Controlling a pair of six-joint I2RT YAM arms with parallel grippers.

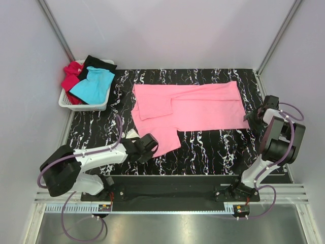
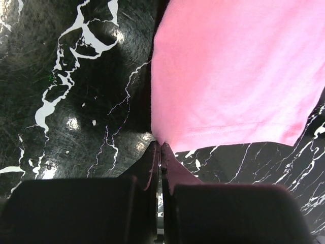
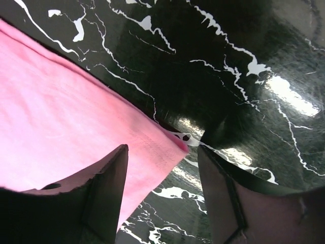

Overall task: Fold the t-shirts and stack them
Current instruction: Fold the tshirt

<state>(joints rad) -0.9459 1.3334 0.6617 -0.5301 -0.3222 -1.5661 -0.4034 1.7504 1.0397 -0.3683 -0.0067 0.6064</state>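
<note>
Pink t-shirt (image 1: 193, 109) lies centre of the top view, spread flat on the counter (image 1: 218, 147). Soft matte knit, partly folded, with one panel doubled over the body and a flap trailing toward lower left. Hem stitching shows along its edge in the left wrist view. Counter is glossy black stone-look with white veining and throws glare spots.

Left arm is stretched low across the lower left of the frame. Left hand (image 1: 151, 145) sits at the flap's bottom corner. The wrist view shows the fingers pressed together with a pinch of pink cloth between them.

Right arm stands folded upright at right of frame. Right hand (image 3: 162, 150) is down at the shirt's right corner, jaws apart. One dark finger is over the pink cloth, the other over bare counter, with the corner between them. Not gripping anything.

White slotted plastic basket (image 1: 84, 107) is at upper left, holding the turquoise t-shirt (image 1: 94, 85), red t-shirt (image 1: 72, 76) and black t-shirt (image 1: 99, 63), all crumpled.
</note>
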